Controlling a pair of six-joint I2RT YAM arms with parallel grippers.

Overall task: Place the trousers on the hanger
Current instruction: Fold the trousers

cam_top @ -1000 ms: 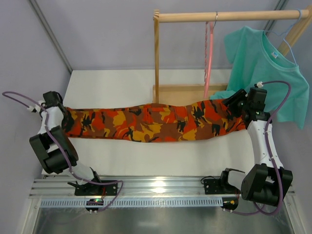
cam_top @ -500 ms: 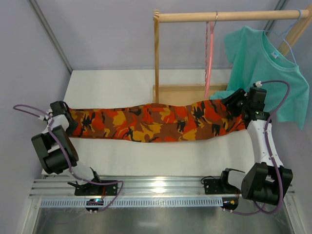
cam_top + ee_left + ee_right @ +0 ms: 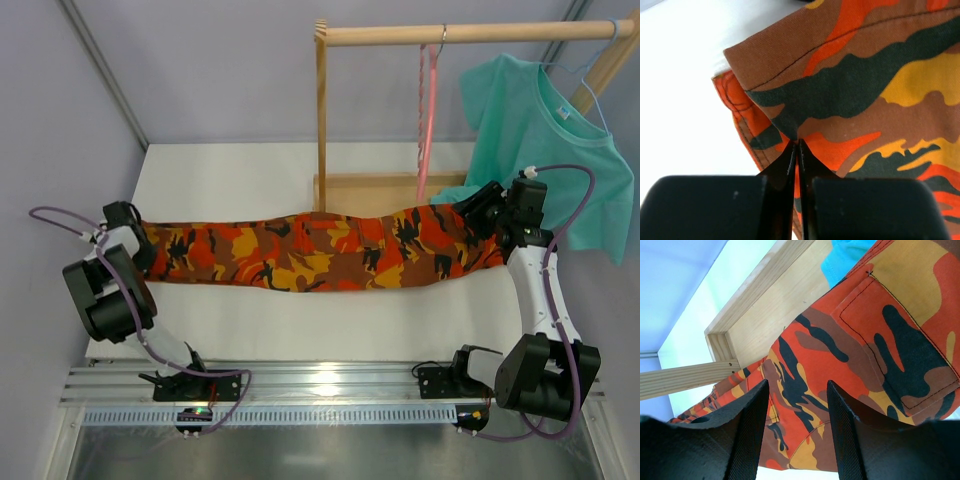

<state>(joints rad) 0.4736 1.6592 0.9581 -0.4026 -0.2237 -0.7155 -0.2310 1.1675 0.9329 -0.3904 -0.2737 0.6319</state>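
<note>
The camouflage trousers [image 3: 320,250] lie flat across the white table, leg ends to the left and waist to the right. My left gripper [image 3: 138,246] is at the leg ends. In the left wrist view it [image 3: 799,142] is shut, its tips pinching a fold of the trousers [image 3: 865,85] near the hem corner. My right gripper [image 3: 482,214] hovers over the waist end. Its fingers [image 3: 755,430] stand open above the trousers [image 3: 860,340], with nothing between them. The pink hanger [image 3: 428,120] hangs edge-on from the wooden rail by its metal hook.
A wooden rack stands at the back, with a top rail [image 3: 470,33], a post [image 3: 321,120] and a box base [image 3: 370,190]. The base [image 3: 775,295] touches the trousers' far edge. A teal T-shirt [image 3: 530,140] on a light-blue hanger [image 3: 590,70] hangs at the right.
My left gripper shifted slightly right and nearer along the leg ends, opened, then shut again on the cloth. The left arm's elbow swung back. The right arm barely moved.
</note>
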